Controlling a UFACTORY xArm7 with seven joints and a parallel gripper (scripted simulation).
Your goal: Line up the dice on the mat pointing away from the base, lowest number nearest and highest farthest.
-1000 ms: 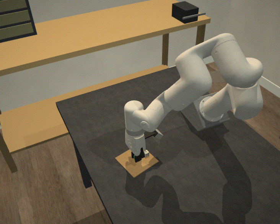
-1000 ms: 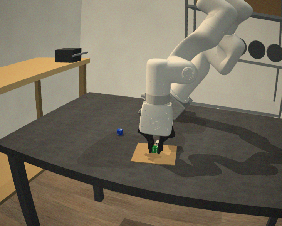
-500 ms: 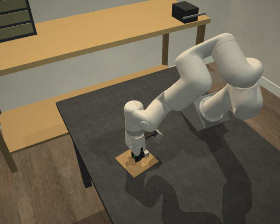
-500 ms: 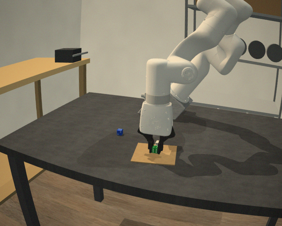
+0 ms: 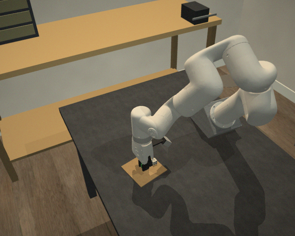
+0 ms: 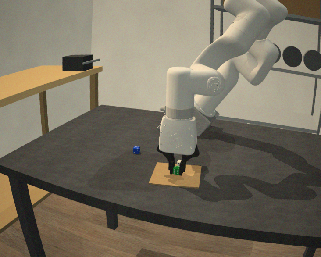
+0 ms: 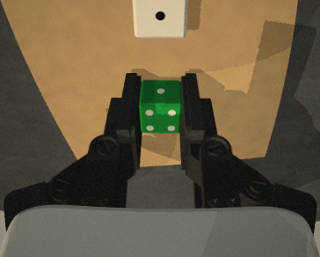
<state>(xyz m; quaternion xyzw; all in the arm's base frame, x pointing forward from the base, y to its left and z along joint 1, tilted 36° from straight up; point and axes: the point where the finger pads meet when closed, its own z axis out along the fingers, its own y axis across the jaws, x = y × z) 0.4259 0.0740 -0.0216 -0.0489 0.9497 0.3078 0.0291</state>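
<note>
While the jaws grip the green die [image 7: 160, 112] over the mat [image 7: 66, 73], a white die [image 7: 159, 9] rests there

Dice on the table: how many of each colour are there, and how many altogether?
Green cube die, in the black gripper over the tan square mat: 1
White cube die, on the mat: 1
Blue cube die, off the mat: 1
Total: 3 dice

two dice on the mat [image 6: 160, 178], one die [image 6: 176, 170] between the hand's [image 6: 176, 170] fingers, third die [image 6: 136, 150] on the table [image 6: 80, 139] beside the mat
</note>
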